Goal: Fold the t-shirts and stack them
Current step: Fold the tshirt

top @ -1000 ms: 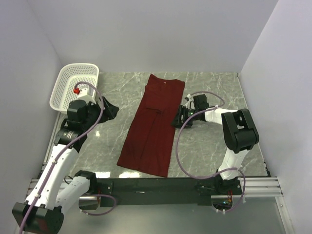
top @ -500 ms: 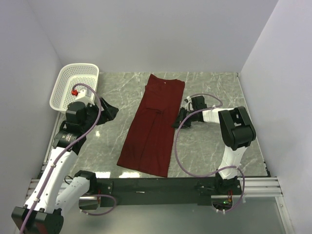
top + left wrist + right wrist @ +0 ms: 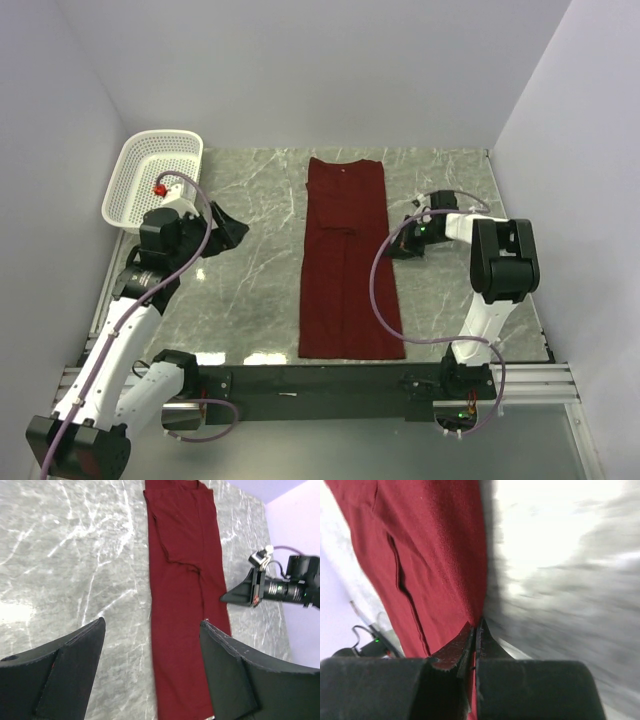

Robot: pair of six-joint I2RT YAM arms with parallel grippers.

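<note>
The overhead view alone takes in the whole marble table (image 3: 250,290). It shows one maroon t-shirt (image 3: 345,260) lying flat as a long narrow strip down the middle, one white basket (image 3: 140,170) at the far left corner, and two arms. The right wrist view shows the right gripper (image 3: 475,628) with its fingers pressed together on the shirt's right edge. The left wrist view shows the left gripper (image 3: 152,624) spread wide and holding nothing, over table left of the shirt.
</note>
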